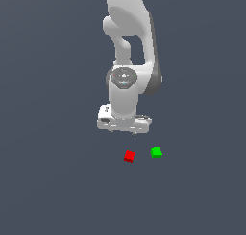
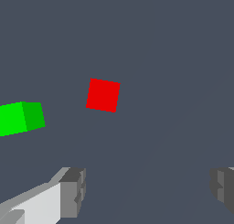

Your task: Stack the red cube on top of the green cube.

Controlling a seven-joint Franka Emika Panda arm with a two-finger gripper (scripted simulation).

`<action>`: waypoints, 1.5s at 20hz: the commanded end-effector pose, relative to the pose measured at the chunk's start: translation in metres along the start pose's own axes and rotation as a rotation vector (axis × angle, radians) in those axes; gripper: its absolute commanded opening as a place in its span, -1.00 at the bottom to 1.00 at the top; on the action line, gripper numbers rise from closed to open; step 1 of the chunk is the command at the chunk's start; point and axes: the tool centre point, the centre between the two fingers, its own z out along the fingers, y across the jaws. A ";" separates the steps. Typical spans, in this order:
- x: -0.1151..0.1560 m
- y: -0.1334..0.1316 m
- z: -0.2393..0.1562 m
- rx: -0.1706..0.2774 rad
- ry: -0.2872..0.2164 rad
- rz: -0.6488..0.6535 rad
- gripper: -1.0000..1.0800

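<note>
The red cube lies on the grey floor below my white gripper. The green cube lies just beside it, toward the exterior view's right, a small gap apart. The gripper hangs above the cubes, pointing down, nearer the red one. In the wrist view the red cube lies ahead of the gripper, not between the fingers. The green cube shows at the picture's edge. The jaws stand wide apart and hold nothing.
A plain dark grey floor lies all around the cubes. The white arm rises above the gripper in the exterior view.
</note>
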 end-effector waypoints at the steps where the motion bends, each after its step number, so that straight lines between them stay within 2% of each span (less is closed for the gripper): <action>1: 0.010 -0.008 0.011 0.001 -0.001 0.030 0.92; 14: 0.054 -0.035 0.053 0.006 -0.005 0.147 0.92; 30: 0.061 -0.039 0.072 0.006 -0.006 0.164 0.92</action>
